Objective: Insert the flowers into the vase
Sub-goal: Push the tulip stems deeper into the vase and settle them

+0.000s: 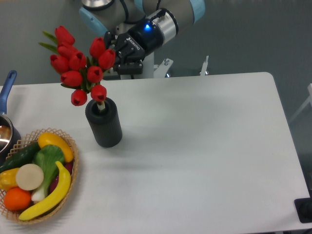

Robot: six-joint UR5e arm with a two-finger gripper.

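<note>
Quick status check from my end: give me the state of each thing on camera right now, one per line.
flowers: stems down in the vase mouth, bunch leaning to the left.
vase: upright on the table, under the flowers.
gripper: behind the buds, partly hidden; open or shut cannot be told.
wicker basket: on the table, filled with fruit and vegetables.
pot: at the left edge, mostly out of frame.

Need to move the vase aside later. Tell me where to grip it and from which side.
Grip the vase across its smooth side, low down, coming from the right: it stands upright, the flowers crowd its mouth, and the basket sits to its left.
</note>
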